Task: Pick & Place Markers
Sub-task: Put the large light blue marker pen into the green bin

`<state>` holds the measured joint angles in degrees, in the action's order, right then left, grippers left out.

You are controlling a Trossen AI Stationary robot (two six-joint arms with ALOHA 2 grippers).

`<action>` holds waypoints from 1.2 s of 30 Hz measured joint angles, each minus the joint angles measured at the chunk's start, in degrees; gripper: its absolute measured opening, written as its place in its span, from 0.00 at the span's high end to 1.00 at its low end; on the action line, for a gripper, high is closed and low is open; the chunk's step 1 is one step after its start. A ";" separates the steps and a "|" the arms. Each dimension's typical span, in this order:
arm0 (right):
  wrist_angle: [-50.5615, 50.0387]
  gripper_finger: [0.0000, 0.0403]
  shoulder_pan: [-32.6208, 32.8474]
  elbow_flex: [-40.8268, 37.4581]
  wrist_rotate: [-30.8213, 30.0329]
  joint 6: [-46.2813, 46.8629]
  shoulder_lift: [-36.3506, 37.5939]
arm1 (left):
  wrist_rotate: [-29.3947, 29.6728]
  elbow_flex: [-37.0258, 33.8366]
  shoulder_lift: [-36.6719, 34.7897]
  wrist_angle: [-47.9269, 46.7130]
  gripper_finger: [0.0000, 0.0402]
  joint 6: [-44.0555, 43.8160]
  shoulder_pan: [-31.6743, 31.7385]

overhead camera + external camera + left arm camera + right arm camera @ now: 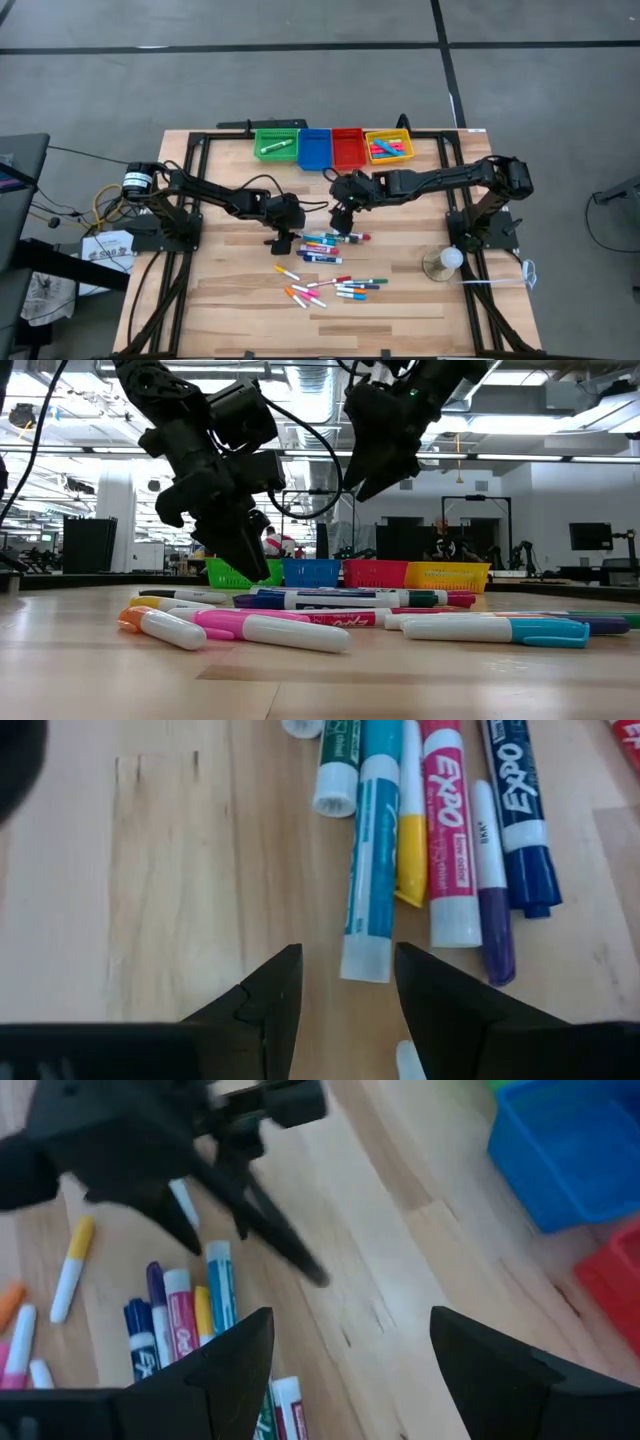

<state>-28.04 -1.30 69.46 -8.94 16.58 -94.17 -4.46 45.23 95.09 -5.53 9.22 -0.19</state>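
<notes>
Several markers (330, 243) lie side by side in a row at the table's middle, flat on the wood. My left gripper (283, 240) is low at the left end of that row, pointing steeply down. It is open, and its fingers stand on either side of the white end of a teal marker (370, 880) without touching it. My right gripper (343, 215) hangs open above the row's far side (185, 1315), higher than the left one (245, 560), with nothing between its fingers (380, 475).
A second loose group of markers (330, 290) lies nearer the front edge. Green (275, 145), blue (314, 148), red (347, 148) and yellow (389, 147) bins stand in a row at the far edge; the green and yellow hold markers. A clear round thing (443, 262) sits at the right.
</notes>
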 joint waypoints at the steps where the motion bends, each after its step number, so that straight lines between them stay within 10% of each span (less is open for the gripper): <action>1: -0.77 0.35 -0.18 0.28 -0.01 1.09 0.00 | -0.62 0.00 0.00 0.01 0.60 0.23 -0.02; 25: -3.00 0.35 -0.28 0.80 0.05 7.41 0.02 | -0.15 0.19 6.39 6.33 0.61 7.12 -1.73; 36: -2.78 0.35 -0.84 0.80 -0.04 7.43 0.02 | 3.48 -0.07 1.81 4.78 0.83 7.27 -1.81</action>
<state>-30.82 -2.14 70.26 -8.97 24.01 -94.15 -0.97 45.17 96.90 -0.75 16.49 -1.99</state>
